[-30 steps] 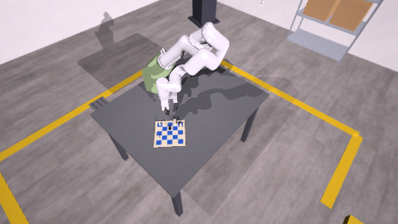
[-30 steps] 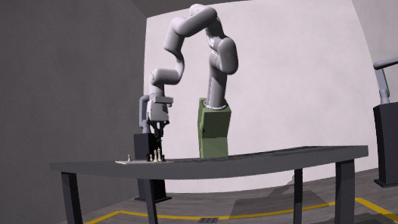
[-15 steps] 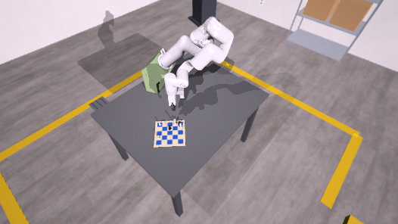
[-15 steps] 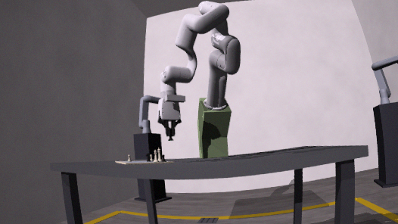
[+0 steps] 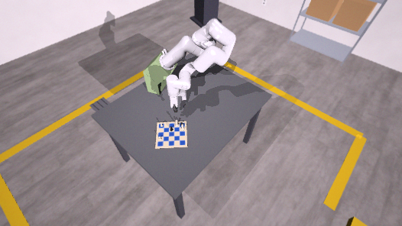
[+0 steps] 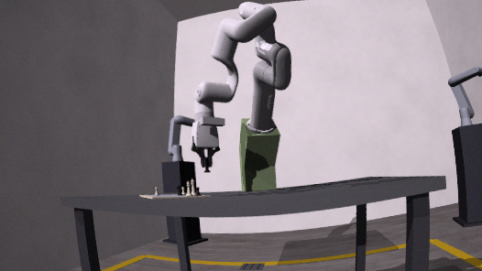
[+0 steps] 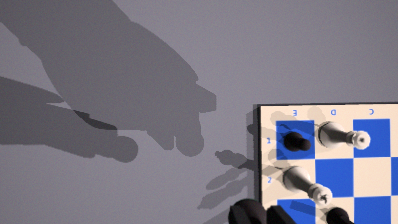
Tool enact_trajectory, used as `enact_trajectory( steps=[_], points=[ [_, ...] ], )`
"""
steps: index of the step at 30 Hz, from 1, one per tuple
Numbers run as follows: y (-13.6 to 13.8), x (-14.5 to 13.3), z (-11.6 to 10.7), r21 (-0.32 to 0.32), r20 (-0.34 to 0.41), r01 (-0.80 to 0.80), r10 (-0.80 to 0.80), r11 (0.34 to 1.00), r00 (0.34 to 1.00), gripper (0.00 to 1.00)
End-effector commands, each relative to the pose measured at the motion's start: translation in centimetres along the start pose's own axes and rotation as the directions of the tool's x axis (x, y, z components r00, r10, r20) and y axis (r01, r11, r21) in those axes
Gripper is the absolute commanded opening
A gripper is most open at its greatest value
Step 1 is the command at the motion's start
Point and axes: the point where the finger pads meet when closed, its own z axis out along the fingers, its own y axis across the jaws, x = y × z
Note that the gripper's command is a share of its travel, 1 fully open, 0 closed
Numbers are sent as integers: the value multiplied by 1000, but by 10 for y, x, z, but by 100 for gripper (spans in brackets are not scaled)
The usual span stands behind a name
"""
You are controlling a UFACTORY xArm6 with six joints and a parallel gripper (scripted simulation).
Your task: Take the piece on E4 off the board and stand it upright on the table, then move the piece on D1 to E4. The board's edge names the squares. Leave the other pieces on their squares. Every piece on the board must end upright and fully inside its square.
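My gripper (image 6: 207, 164) hangs above the table just beyond the board's edge and is shut on a small dark chess piece (image 6: 207, 169); the gripper also shows in the overhead view (image 5: 177, 108). In the wrist view the dark fingertips and the held piece (image 7: 256, 214) sit at the bottom edge, left of the chessboard (image 7: 330, 165). The blue and cream board lies on the dark table (image 5: 171, 135). A tall white piece (image 7: 342, 135) stands on D1. A dark pawn (image 7: 295, 142) stands on E1 and a white piece (image 7: 305, 182) on E2.
A green pedestal (image 5: 156, 75) carries the arm's base at the table's far edge. Another dark piece (image 7: 340, 216) stands further along the board. Bare grey table top (image 7: 125, 150) lies left of the board, crossed by the arm's shadows.
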Motion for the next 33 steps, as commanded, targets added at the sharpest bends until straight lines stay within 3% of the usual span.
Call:
enact_trajectory(
  steps=[1, 9, 18, 33],
  points=[
    [1, 0, 15, -2, 1, 0, 0, 1000, 1000, 0],
    [1, 1, 55, -2, 1, 0, 0, 1000, 1000, 0],
    [1, 2, 81, -2, 1, 0, 0, 1000, 1000, 0],
    [1, 2, 87, -2, 1, 0, 0, 1000, 1000, 0]
  ],
)
